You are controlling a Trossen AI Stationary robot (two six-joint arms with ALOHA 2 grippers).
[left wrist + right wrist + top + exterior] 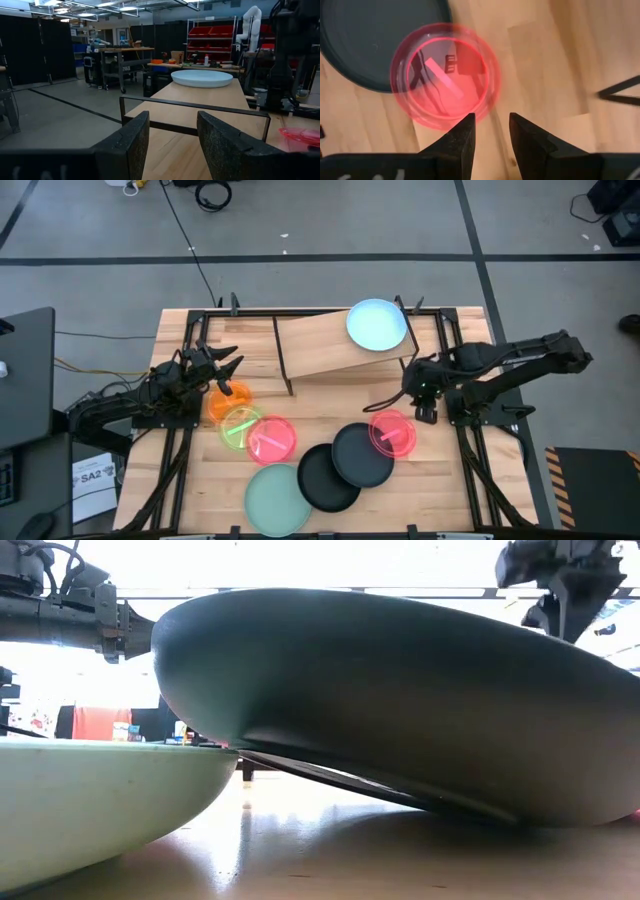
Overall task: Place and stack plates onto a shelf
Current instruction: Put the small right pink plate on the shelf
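The slanted wooden shelf (325, 345) stands at the table's far middle, with a light-blue plate (376, 325) resting flat on its right end; the plate also shows in the left wrist view (202, 78). My right gripper (492, 127) is open and empty. It points down above the table just beyond the far rim of a translucent red plate (445, 75), which lies partly over the right-hand black plate's rim. My left gripper (172, 137) is open and empty, held level above the orange plate (222, 402) and facing the shelf.
Neon-green (238, 425) and pink (272, 438) plates overlap beside the orange one. Two black plates (345, 465) overlap at the near middle, and one rests on the mint-green plate (278, 498). They fill the low view (400, 710). Black shelf legs (285, 365) stand nearby.
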